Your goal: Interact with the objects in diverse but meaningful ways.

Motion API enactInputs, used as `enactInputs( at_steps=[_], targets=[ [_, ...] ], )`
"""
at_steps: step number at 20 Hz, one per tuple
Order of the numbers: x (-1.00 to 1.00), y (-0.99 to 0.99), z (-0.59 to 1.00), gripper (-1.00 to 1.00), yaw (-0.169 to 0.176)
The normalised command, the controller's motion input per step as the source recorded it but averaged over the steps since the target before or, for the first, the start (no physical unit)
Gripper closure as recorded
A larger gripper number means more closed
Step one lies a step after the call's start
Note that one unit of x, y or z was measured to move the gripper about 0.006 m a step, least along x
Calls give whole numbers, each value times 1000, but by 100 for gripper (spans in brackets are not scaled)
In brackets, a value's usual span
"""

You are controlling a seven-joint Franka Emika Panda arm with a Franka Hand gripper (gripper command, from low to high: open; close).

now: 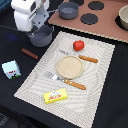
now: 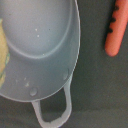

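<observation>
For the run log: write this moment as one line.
arm: over grey pot | gripper: hidden | sausage stick: beside pot | tomato: on placemat

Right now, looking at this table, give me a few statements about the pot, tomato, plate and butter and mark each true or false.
1. The gripper hangs over the grey pot. True.
2. The tomato sits on the plate. False: it lies on the mat beside the plate.
3. The butter box is on the mat. True.
4. The sausage is inside the pot. False: it lies outside, beside it.
5. The plate holds the milk carton. False: the carton stands off the mat.
</observation>
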Motion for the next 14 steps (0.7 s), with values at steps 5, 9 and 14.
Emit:
enactInputs(
  at_steps=[5, 9, 14],
  targets=[
    [-369, 8, -341, -100, -102],
    [0, -18, -189, -100, -51],
    [0, -19, -245, -100, -51]
  ],
)
